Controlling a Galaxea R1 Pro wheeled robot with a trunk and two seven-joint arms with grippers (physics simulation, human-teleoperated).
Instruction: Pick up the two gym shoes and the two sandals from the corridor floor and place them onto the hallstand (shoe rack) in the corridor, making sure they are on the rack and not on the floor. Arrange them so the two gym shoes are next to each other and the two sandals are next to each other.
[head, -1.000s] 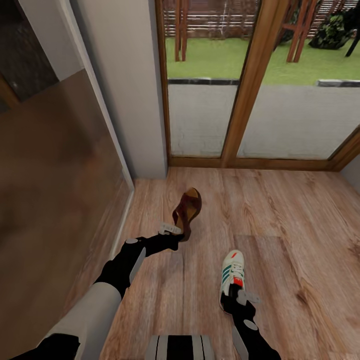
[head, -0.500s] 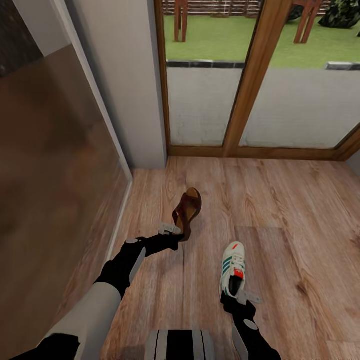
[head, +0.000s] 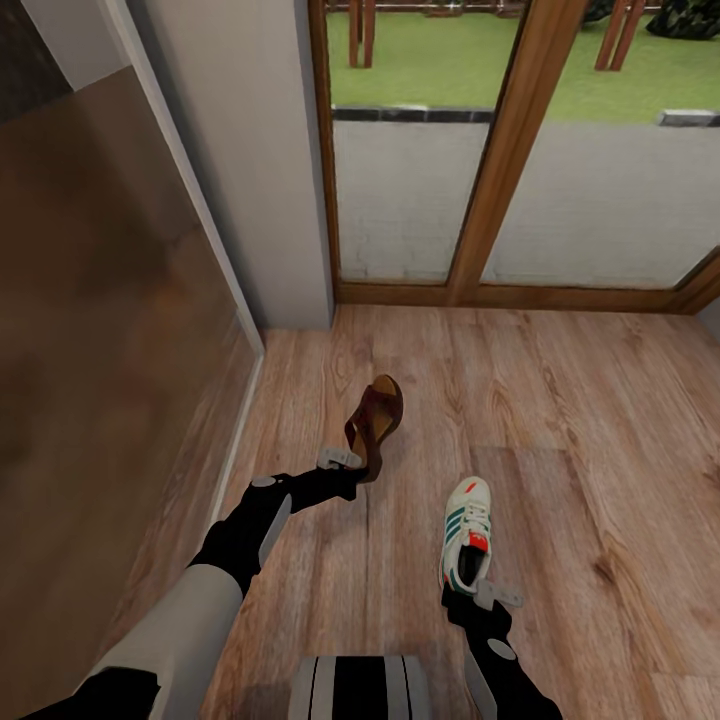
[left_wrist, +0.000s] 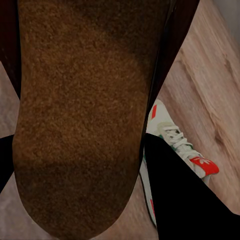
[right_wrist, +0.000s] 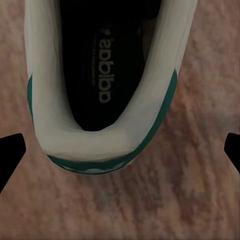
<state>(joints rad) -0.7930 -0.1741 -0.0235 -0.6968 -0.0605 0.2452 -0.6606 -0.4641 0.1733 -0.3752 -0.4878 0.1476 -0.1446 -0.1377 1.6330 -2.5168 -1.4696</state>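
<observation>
A dark brown sandal (head: 374, 420) hangs tilted above the corridor floor (head: 580, 430), with my left gripper (head: 348, 468) shut on its heel end. Its tan footbed (left_wrist: 80, 125) is close up in the left wrist view, beside a black finger (left_wrist: 185, 200). A white gym shoe (head: 466, 530) with green stripes lies on the floor, toe pointing away. My right gripper (head: 478, 598) is open just behind its heel. In the right wrist view the shoe's heel (right_wrist: 100, 75) sits between widely spread fingertips (right_wrist: 11, 150) that do not touch it. The hallstand is out of view.
A glass door with a wooden frame (head: 500, 200) closes the far end of the floor. A grey wall (head: 260, 180) and a large brown panel (head: 100, 350) run along the left. Open wood floor lies to the right. My base (head: 360, 690) shows at the bottom edge.
The camera has shifted: door, floor and gym shoe slid up the picture together, while both arms and the held sandal kept their places. The shoe's heel now lies slightly farther from the right gripper.
</observation>
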